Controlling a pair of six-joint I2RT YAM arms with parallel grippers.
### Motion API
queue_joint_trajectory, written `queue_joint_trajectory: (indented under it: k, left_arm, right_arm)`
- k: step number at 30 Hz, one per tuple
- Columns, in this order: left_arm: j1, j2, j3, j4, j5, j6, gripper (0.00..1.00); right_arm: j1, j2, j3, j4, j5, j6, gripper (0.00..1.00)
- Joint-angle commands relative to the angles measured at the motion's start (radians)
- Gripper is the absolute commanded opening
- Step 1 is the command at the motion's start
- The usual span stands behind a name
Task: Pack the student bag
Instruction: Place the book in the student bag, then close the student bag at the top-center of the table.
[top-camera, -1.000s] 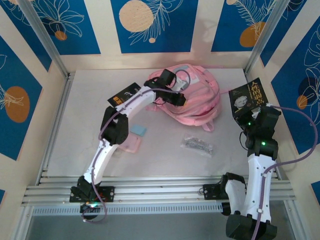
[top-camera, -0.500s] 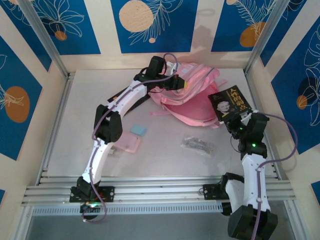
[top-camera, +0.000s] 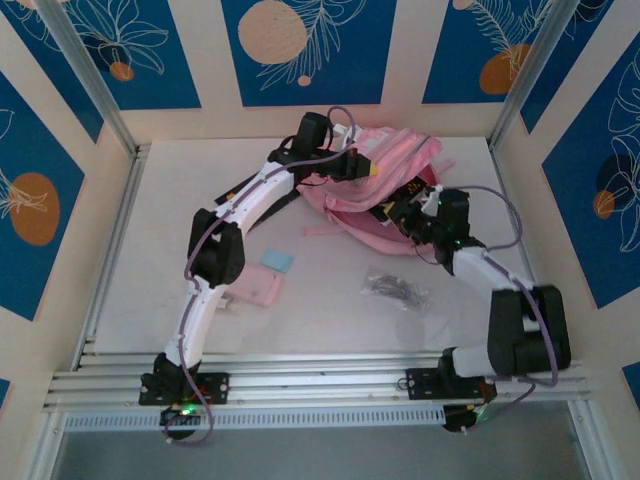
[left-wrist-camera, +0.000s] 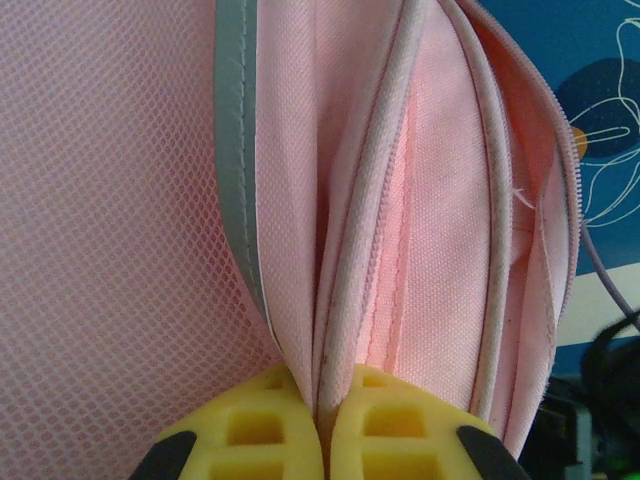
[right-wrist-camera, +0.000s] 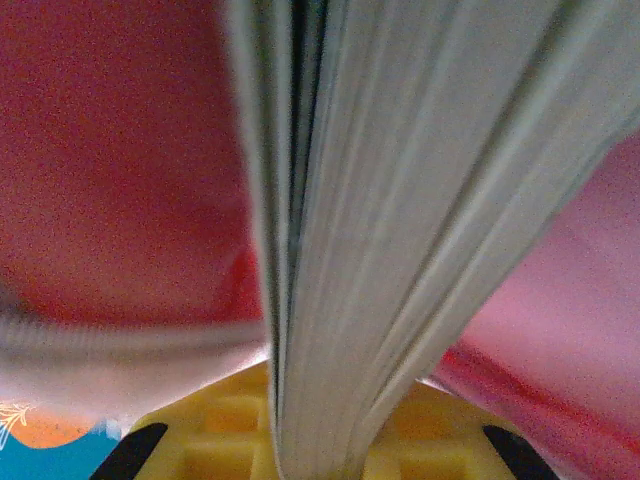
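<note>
Blue-and-cream patterned walls (top-camera: 90, 60) closed in the pale grey worktop (top-camera: 330, 335) on three sides. The student bag (top-camera: 405, 160) lay by the middle of the worktop's far edge, its opening turned toward the right arm. The left hand (top-camera: 371, 169) was pressed together on the rim of that opening. Its wrist view showed the yellow pads pinching a fold of pink fabric and zip edging, with mesh lining beside it, which seemed to hold the mouth up. The right hand (top-camera: 408, 207) pinched a book (top-camera: 413, 190) by one edge, and the book's far end looked to be inside the bag: the right wrist view showed page edges rising from between the pads with pink fabric on both sides. How deep it sat could not be told. Packing therefore seemed under way but far from finished, with this book partly in and not yet let go. Toward the middle of the worktop lay a flat pink pencil case (top-camera: 262, 287), a small blue pad (top-camera: 279, 260) just beyond it, and a clear packet (top-camera: 396, 290) of dark bits to their right, all apart from the bag. By my reading those three and a second black book, under the left arm, were left to go in, and the zip would want closing after.
</note>
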Motion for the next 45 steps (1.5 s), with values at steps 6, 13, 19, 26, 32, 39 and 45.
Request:
queue_joint_trajectory:
  k: [6, 13, 19, 26, 32, 39, 45]
  left_arm:
    - [0.003, -0.141, -0.047, 0.138, 0.078, -0.004, 0.0]
    - [0.005, -0.142, -0.065, 0.141, 0.065, 0.001, 0.0]
    - [0.012, -0.13, -0.098, 0.161, 0.025, -0.002, 0.0]
    - [0.01, -0.143, -0.207, 0.247, -0.004, -0.029, 0.0]
    - [0.019, -0.2, -0.292, 0.22, -0.07, 0.01, 0.39]
    - [0.096, -0.34, -0.443, 0.144, -0.285, 0.145, 0.88]
    - [0.22, -0.332, -0.438, 0.006, -0.526, 0.281, 0.9]
  right_arm:
    - [0.034, 0.35, 0.272, 0.162, -0.122, 0.012, 0.0]
    - [-0.013, 0.427, 0.308, -0.006, -0.069, 0.033, 0.16]
    - [-0.037, 0.26, 0.308, -0.427, 0.091, -0.129, 0.62]
    - [-0.037, -0.035, 0.276, -0.789, 0.338, -0.292, 0.76]
    - [0.006, -0.269, 0.249, -0.883, 0.418, -0.302, 0.82]
    - [0.088, -0.329, 0.225, -0.863, 0.405, -0.276, 0.88]
    - [0.176, -0.296, 0.22, -0.826, 0.423, -0.277, 0.89]
